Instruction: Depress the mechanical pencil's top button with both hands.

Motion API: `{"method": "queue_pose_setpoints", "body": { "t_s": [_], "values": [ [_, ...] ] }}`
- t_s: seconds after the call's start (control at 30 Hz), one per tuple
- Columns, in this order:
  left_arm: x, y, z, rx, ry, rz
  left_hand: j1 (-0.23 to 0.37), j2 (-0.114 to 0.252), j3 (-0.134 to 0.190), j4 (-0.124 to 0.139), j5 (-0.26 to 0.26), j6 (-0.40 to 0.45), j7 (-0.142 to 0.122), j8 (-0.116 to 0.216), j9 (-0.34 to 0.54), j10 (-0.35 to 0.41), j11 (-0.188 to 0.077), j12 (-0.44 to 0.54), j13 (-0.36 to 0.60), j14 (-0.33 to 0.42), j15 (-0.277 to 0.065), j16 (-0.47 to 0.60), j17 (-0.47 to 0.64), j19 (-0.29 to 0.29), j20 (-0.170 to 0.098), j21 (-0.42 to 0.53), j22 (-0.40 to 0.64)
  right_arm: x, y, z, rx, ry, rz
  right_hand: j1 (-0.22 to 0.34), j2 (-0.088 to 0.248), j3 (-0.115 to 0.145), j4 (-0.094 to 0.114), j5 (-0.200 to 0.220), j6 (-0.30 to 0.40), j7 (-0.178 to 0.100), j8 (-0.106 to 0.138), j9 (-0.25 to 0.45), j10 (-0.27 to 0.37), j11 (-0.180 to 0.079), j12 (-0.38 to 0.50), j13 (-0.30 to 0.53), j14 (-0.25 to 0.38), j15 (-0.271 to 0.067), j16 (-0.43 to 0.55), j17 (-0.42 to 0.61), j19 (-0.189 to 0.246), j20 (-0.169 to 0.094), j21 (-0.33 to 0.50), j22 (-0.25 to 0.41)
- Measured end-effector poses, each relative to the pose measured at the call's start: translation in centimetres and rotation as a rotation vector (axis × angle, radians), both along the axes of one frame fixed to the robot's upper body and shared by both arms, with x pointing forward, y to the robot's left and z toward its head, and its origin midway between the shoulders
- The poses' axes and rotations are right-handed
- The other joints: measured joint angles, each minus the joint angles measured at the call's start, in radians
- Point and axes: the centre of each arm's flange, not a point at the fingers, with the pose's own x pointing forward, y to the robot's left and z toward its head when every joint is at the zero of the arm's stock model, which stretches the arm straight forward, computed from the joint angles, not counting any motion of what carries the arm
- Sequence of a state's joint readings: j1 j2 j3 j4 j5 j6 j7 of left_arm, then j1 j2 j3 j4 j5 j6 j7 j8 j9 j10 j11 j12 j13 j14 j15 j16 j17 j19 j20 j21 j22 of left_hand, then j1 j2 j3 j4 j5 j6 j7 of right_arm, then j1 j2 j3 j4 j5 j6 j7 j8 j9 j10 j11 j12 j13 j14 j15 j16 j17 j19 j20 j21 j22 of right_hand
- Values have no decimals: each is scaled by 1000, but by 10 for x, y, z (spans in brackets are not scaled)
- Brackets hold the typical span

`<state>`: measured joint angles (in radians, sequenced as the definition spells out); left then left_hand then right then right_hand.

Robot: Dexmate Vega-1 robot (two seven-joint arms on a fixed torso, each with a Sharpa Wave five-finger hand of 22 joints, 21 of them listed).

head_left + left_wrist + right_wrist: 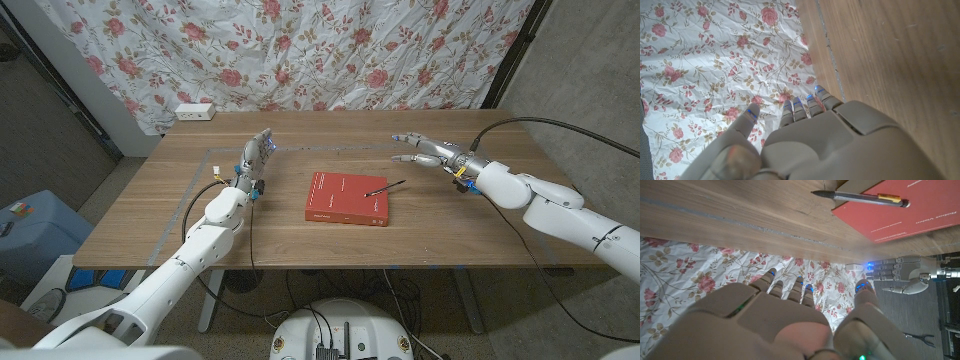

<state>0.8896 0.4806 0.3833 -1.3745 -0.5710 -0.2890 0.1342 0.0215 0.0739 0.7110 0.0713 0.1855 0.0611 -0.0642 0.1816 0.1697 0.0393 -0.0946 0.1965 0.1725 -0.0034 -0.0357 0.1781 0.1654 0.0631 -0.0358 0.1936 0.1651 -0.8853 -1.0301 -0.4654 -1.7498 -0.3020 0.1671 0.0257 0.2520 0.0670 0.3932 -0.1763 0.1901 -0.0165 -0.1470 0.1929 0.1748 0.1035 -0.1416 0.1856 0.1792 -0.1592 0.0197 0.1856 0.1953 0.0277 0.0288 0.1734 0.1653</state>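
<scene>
Both arms are seen coming in from the bottom left corner and the right edge of the head view, and nothing is gripped by either one. Left hand (pixel 258 152) is held up over the left part of the wooden table (pixel 150 235), fingers straight and close together, palm empty. Right hand (pixel 423 150) is raised on the far right side with fingers straight and close together, thumb apart — empty too. Mechanical pencil (pixel 385 187) is found lying at a slant across the right edge of a red book (pixel 345 198) in the middle of the table, tip poking past the edge, well apart from both hands. Floral cloth (pixel 300 50) is hung behind, and a white power strip (pixel 195 112) is spotted at the far left edge.
</scene>
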Motion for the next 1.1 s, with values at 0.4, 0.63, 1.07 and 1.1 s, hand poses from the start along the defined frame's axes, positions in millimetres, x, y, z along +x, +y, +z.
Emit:
{"method": "queue_pose_setpoints", "body": {
  "t_s": [0.4, 0.63, 1.07, 1.1],
  "values": [
    [-6, 0, -2, 11, 1, 28, 0, 0, 4, 4, 0, 9, 2, 0, 0, 5, 5, 0, 0, 4, 4, 0, 0, 5, -5, 0, 0, -12, 10, 11, -113, 15, -49, 145, -39, 52, -18, 47, 55, -22, 25, 5, 59, -1, 15, 5, 34, 24, 18, 0, 36, 36, 12, -3],
    [-8, 0, -4, 15, 6, 39, 0, 0, 4, 4, 0, 13, -2, 0, 0, 5, 5, 0, 0, 4, 4, 0, 0, 13, -2, 0, 0, -19, 17, 17, -180, 10, -81, 200, -85, 60, -15, 35, 97, -36, 38, 5, 101, -11, 22, 5, 67, 20, 26, -5, 53, 52, 16, -2],
    [-10, 0, -6, 10, 9, 47, 0, 0, 4, 4, 0, 16, 2, 0, 0, 9, 2, 0, 0, 6, 6, 0, 0, 13, -2, 0, 0, -27, 32, 20, -322, 1, -135, 280, -140, 70, -14, 4, 144, -17, 51, 5, 140, -20, 22, 5, 105, -1, 34, -5, 92, 48, 16, -2],
    [-10, 1, -6, 9, 9, 47, 0, 0, 4, 4, 0, 16, 2, 0, 0, 9, 2, 0, 0, 7, 7, 0, 0, 13, -2, 0, 0, -27, 33, 20, -333, 1, -139, 282, -139, 71, -12, 4, 145, -16, 51, 5, 141, -19, 22, 5, 108, -4, 34, -5, 99, 48, 16, -2]
  ]
}}
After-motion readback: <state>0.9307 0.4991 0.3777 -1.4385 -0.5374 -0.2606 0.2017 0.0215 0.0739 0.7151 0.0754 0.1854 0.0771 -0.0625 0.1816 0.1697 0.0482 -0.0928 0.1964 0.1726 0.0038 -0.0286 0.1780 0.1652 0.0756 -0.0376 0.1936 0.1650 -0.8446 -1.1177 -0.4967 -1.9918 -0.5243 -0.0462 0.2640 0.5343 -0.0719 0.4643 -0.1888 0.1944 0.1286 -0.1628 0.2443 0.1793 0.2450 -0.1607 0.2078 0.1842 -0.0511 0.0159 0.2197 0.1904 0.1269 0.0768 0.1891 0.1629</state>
